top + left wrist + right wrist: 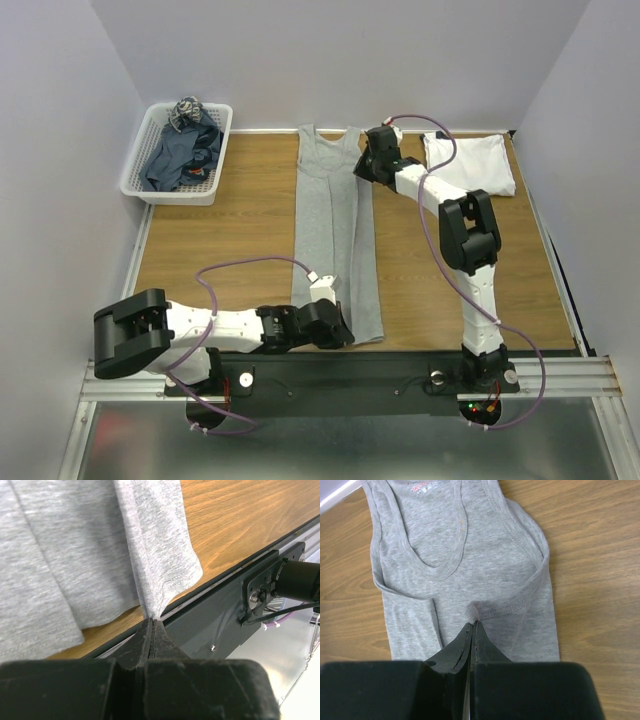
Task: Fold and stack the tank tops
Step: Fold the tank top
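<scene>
A light heather-grey tank top (335, 230) lies lengthwise on the table, folded into a narrow strip, neck at the far end. My left gripper (345, 333) is shut on its near hem corner (165, 595) by the table's front edge. My right gripper (368, 160) is shut on the armhole edge (482, 611) at the far end, over the folded-in flap. A folded white tank top (470, 163) lies at the far right. Dark blue-grey tank tops (180, 152) are heaped in the basket.
A white lattice basket (150, 188) stands at the far left corner. The black base rail (215, 605) runs just below the table's front edge. White walls close in the table on three sides.
</scene>
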Controlling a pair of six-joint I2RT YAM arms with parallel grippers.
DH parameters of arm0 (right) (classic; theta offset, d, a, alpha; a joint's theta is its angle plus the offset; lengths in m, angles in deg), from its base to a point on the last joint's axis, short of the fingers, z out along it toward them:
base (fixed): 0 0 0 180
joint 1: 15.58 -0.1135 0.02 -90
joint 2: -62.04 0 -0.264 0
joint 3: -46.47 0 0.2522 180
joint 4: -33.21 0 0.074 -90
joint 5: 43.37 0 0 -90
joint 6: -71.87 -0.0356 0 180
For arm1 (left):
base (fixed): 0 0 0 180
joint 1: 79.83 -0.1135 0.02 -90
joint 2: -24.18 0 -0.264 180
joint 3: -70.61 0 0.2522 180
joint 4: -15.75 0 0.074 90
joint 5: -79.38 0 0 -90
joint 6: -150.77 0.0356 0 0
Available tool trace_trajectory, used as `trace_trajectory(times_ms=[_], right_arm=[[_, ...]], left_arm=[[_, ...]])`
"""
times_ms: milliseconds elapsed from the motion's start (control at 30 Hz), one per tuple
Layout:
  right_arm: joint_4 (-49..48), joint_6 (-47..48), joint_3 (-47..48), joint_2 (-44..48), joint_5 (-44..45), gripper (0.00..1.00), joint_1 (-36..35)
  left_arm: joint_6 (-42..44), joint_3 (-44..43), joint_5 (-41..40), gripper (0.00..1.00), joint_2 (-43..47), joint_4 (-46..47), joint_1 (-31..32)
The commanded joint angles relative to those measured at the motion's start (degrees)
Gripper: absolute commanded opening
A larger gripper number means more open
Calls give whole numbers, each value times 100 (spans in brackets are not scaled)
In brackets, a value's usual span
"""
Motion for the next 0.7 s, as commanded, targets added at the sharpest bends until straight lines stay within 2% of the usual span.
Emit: trace_trajectory(times_ms=[0, 667], right_arm=[[-176, -74, 385, -67, 172, 1, -94], [-132, -101, 939, -559, 181, 2, -367]], left_arm=[[-153, 140, -132, 0, 304, -74, 6], [-610, 263, -326, 0, 664, -795, 15]])
